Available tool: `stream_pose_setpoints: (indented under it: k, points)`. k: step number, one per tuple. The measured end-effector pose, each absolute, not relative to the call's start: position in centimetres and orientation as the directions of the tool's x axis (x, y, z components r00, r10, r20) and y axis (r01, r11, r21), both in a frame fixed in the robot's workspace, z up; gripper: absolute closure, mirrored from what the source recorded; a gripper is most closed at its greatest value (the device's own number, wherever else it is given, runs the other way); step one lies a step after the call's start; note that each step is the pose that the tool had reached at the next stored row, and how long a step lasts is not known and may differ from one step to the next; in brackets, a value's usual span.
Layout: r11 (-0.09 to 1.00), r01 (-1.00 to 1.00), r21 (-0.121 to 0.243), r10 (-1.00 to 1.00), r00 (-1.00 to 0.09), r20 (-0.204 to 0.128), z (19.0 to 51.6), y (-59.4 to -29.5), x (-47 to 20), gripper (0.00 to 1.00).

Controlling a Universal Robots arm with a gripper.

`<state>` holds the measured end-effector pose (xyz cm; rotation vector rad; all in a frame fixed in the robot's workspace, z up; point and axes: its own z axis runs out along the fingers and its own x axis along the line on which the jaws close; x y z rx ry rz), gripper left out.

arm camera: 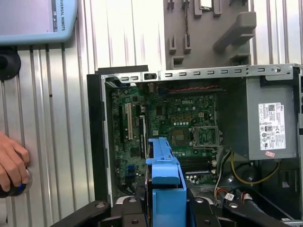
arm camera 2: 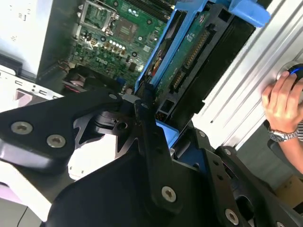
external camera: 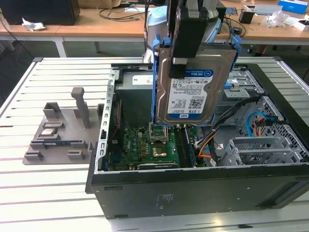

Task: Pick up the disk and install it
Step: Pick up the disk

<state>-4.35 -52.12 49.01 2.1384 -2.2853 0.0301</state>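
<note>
Claw [external camera: 185, 58] closed tight, gripping the disk [external camera: 195, 94]. Disk hangs upright, label facing the exterior view, over the motherboard [external camera: 140, 145] of the open computer case [external camera: 193, 188] on the slatted tabletop [external camera: 43, 193].

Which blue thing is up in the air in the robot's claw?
The blue bracket framing the silver disk, held upright by the gripper above the open computer case. The blue cable lies down inside the case.

A white slatted metal table [external camera: 48, 193] takes the foreground. Behind it stand wooden desks [external camera: 87, 25] on white legs, with cables [external camera: 113, 12], a black box [external camera: 43, 10] and crumpled paper [external camera: 33, 24]. The light is even.
</note>
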Motion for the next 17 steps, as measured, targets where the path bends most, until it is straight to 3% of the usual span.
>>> stream_pose_setpoints:
  k: [7,17]
  points:
    - [0.066,-0.998,-0.004,-0.998,-0.066,0.005,49.0,-54.9,-3.4,0.63]
    - [0.065,-0.998,0.000,-0.998,-0.065,0.004,48.8,-55.1,0.2,0.63]
